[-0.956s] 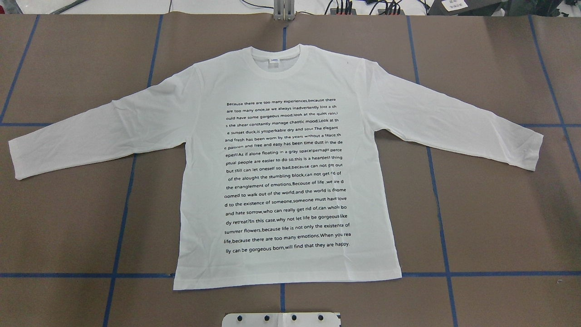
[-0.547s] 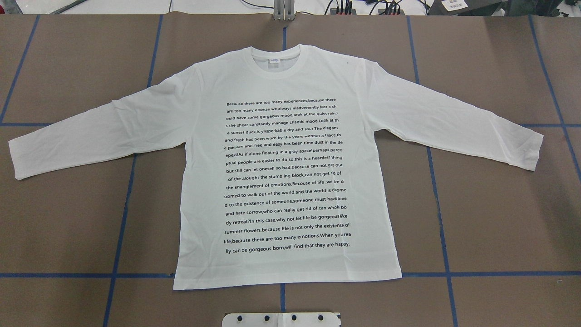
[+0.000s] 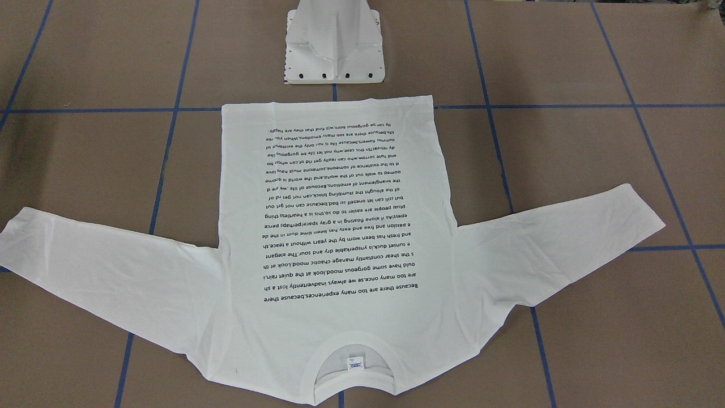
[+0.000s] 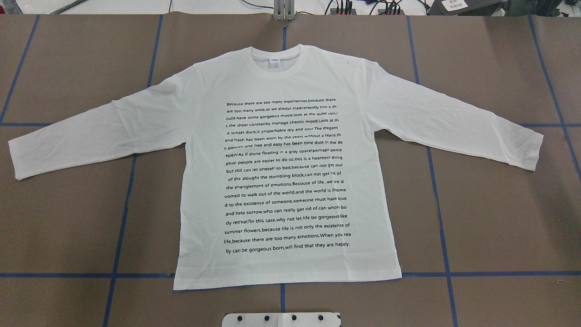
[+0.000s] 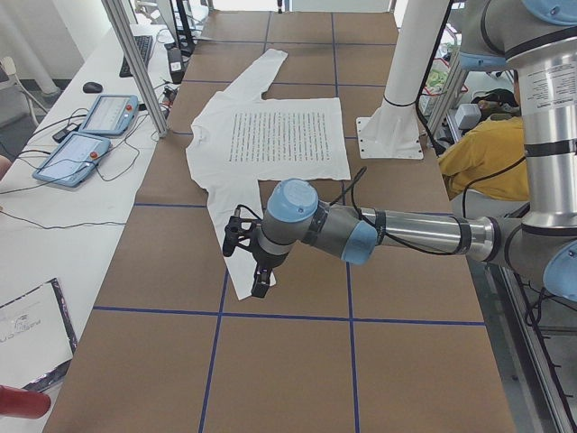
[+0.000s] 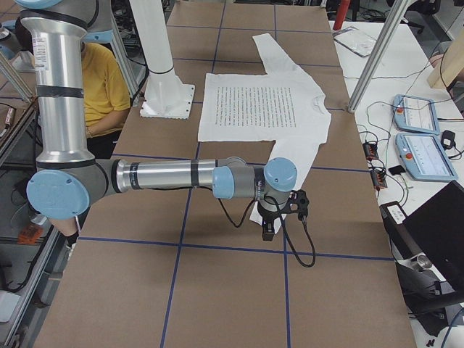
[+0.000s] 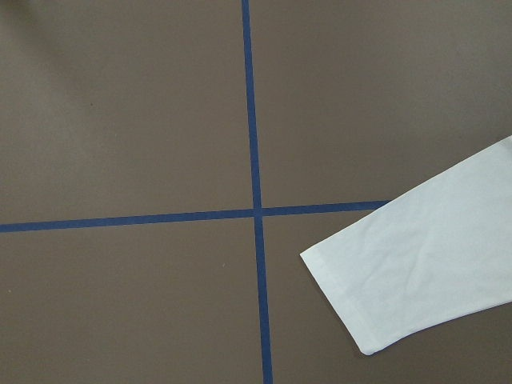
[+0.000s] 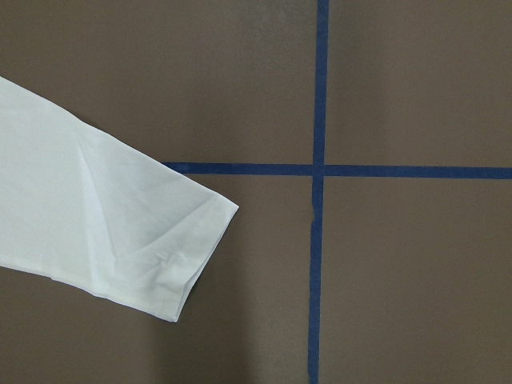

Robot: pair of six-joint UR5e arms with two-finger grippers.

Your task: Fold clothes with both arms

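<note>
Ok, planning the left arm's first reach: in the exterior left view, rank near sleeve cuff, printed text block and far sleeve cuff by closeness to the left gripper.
From the left gripper:
1. near sleeve cuff, close by, robot's left side.
2. printed text block, mid-shirt.
3. far sleeve cuff, robot's right side.

Left arm and right arm outstretched and level, left tool and right tool downward, both grippers open
</note>
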